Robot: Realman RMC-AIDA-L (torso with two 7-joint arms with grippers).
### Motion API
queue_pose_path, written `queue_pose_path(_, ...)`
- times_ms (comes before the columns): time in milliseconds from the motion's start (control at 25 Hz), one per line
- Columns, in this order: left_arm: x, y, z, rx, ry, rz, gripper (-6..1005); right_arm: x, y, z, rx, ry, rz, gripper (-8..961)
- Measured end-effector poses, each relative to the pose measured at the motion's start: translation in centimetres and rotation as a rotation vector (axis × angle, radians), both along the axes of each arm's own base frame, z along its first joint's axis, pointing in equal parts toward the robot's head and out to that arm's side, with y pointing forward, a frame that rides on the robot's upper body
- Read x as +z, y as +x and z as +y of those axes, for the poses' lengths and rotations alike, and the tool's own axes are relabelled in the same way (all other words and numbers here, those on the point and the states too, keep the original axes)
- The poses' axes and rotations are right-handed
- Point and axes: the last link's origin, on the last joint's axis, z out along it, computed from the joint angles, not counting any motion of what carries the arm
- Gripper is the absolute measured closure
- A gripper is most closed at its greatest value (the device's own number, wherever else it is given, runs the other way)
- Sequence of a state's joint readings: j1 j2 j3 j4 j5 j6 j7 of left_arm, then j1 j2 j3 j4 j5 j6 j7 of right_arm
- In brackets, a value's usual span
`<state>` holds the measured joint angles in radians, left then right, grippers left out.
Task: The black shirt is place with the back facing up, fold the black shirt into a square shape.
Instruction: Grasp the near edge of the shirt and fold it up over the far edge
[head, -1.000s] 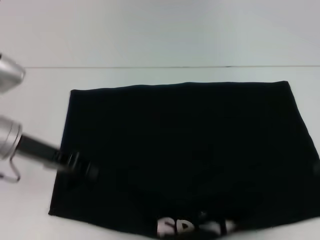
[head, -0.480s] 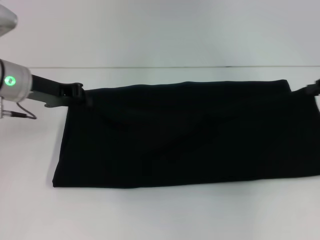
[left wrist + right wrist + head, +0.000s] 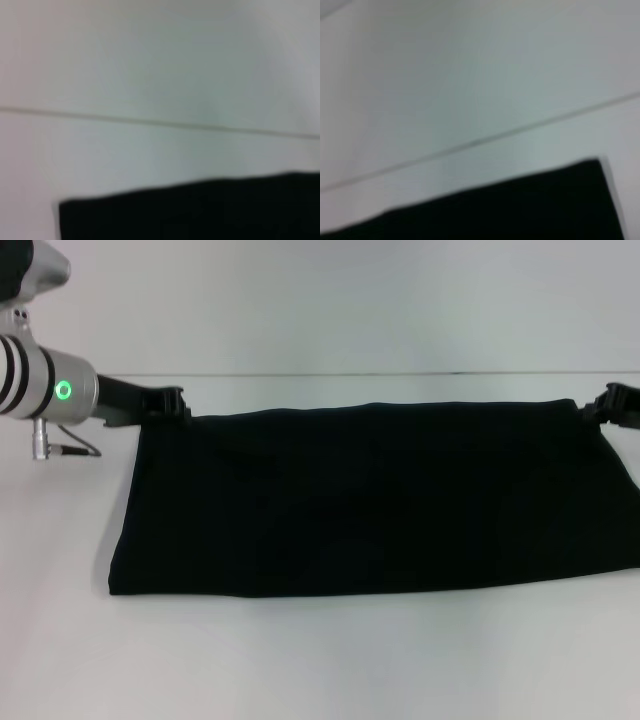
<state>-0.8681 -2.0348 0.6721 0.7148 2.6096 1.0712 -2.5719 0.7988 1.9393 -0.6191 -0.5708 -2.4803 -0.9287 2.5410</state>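
The black shirt (image 3: 370,505) lies on the white table as a wide rectangle, doubled over front to back, its upper layer still held up by both grippers, with plain black fabric on top and no lettering showing. My left gripper (image 3: 172,405) is at the shirt's far left corner, pinching the fabric edge. My right gripper (image 3: 603,407) is at the far right corner, half out of the picture. The left wrist view shows a corner of the black shirt (image 3: 200,212) on the white table. An edge and corner of the black shirt (image 3: 530,205) appear in the right wrist view.
The white table (image 3: 320,660) extends in front of the shirt and to its left. A thin line (image 3: 380,373) marks the table's far edge against a pale wall. The left arm's silver wrist with a green light (image 3: 50,390) hangs over the far left.
The shirt's near edge with the lettering has been carried back to the far edge, halving its depth. The left gripper moved from the near left to the far left corner; the right gripper came into view.
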Motion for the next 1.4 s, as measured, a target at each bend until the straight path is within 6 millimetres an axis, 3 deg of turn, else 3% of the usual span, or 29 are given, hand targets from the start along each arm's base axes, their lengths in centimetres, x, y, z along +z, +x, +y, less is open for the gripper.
queue_pose_path(280,0.6,1.6,2.0,-0.012,0.100,0.004,993,1.0,-0.6,1.7,-0.006,0.110,-0.024,914)
queue_pose_path(360,-0.1,2.0,2.5,-0.016,0.108,0.012,993,0.7,-0.8,2.1,-0.004,0.120,-0.039,914)
queue_pose_path(640,-0.9,1.3,2.9,-0.008,0.149,0.044,993,-1.1,-0.3,2.5,-0.015,0.146,-0.108,915)
queue_pose_path(1120,-0.2,0.3,3.0,0.018,0.210,0.046,994,-1.7,-1.5,3.5,0.012,0.184,-0.141,916)
queue_pose_path(1400,-0.3,0.4,3.0,0.001,0.205,0.059,930,-2.3,-1.3,3.4,0.008,0.172,-0.152,914)
